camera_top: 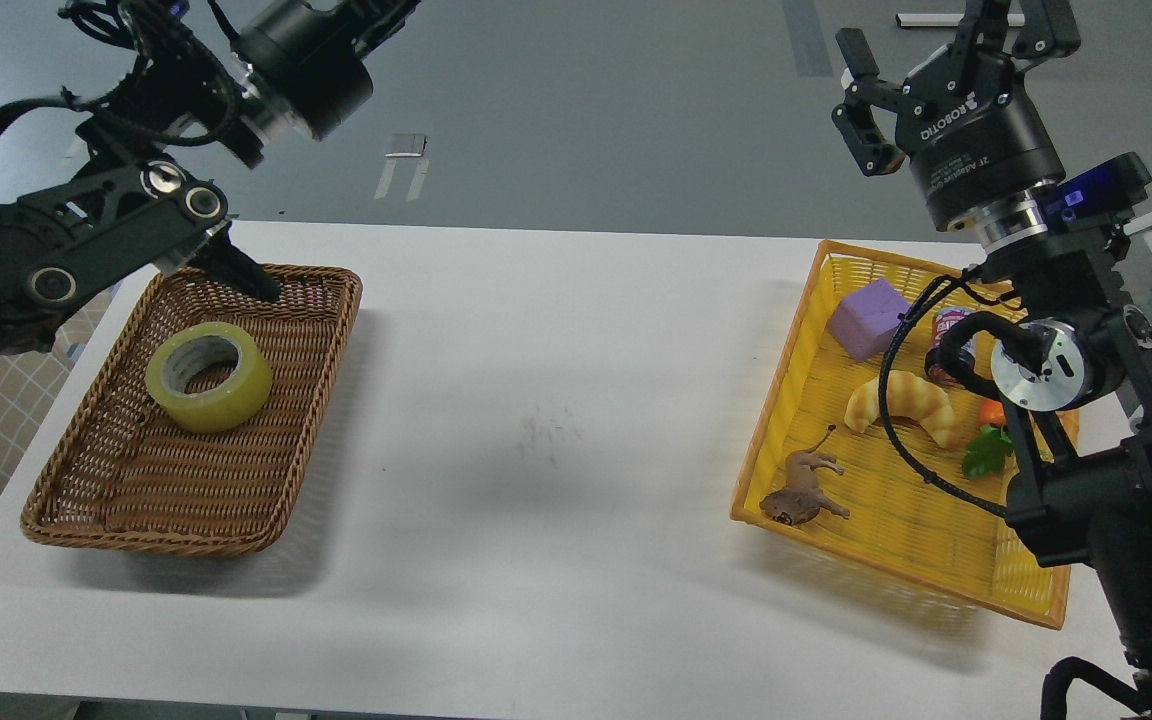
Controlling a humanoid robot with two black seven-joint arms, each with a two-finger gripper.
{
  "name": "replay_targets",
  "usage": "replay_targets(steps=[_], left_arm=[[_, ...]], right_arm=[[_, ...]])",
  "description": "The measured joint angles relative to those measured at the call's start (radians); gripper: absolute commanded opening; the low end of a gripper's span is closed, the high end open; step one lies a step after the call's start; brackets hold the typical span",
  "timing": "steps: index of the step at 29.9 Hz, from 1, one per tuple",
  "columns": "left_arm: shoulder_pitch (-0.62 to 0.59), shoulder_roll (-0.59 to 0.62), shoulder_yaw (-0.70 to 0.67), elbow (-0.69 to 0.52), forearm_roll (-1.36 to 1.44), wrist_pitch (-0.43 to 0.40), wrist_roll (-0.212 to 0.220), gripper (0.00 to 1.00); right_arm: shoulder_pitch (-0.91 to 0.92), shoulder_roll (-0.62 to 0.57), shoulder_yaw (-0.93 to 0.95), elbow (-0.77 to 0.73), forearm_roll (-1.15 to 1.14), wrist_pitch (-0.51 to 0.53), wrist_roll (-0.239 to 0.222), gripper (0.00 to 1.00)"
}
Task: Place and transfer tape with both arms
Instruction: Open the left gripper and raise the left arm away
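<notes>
Tape is seen lying flat, core upward, inside the brown wicker basket at the left end of the white bench; nothing grips it. Left gripper is held above the basket's far rim, near the roll but apart from it; whether its jaws are apart or together cannot be told. Right gripper is raised well clear above the yellow basket, jaws spread apart and empty. That basket holds a purple block, a croissant toy and a small animal figure. Judged: the tape rests in the left basket, possibly the end state, possibly the start; no handover is under way.
</notes>
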Motion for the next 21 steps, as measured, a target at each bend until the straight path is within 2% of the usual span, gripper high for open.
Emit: replay_targets(steps=[4,9,16,21], left_arm=[[-0.001,-0.017,-0.063,-0.01,-0.134,-0.13,0.036,0.98],[0.019,-0.053,-0.158,-0.01,-0.281,-0.161,0.06,0.98],[0.202,-0.114,-0.384,-0.022,-0.373,-0.236,0.118,0.98],[0.323,-0.138,-0.514,-0.024,-0.4,-0.29,0.169,0.98]], right_arm=[[0.0,0.001,-0.009,0.002,-0.002,0.016,-0.001,1.0],[0.036,-0.002,-0.012,-0.012,-0.004,0.01,-0.002,1.0],[0.125,0.001,-0.028,-0.089,-0.043,-0.012,-0.002,1.0],[0.132,0.005,-0.04,-0.076,-0.042,0.002,0.006,1.0]])
